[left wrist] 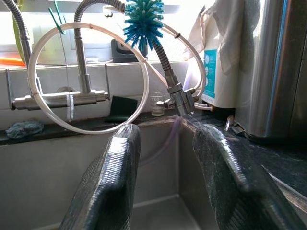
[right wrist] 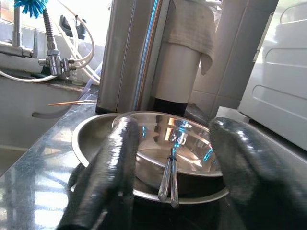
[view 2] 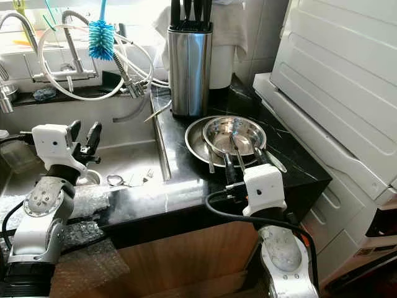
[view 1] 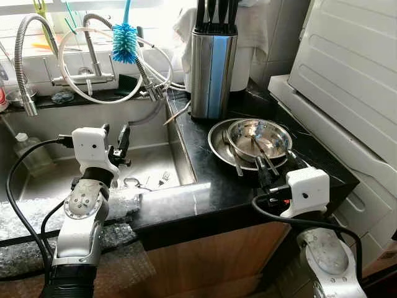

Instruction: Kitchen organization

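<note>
On the black counter (view 1: 205, 192), a steel bowl (view 1: 257, 136) sits inside a wider steel plate (view 1: 217, 139), with a couple of steel utensils (right wrist: 169, 177) leaning in the bowl. My right gripper (view 1: 267, 169) hovers open just in front of the plate's near rim, holding nothing. To the left is the steel sink (view 1: 142, 158), with a fork (view 1: 164, 179) and other small cutlery on its floor. My left gripper (view 1: 116, 138) is open and empty above the sink, pointing toward the faucet (left wrist: 84, 72).
A steel knife block (view 1: 212, 68) stands behind the plate. A blue bottle brush (view 1: 124, 42) and white hose loops hang at the faucet. A white appliance (view 1: 347, 74) borders the counter's right side. Bubble wrap (view 1: 118, 205) covers the sink's front edge, and a plastic bottle (view 1: 28, 152) lies in the sink.
</note>
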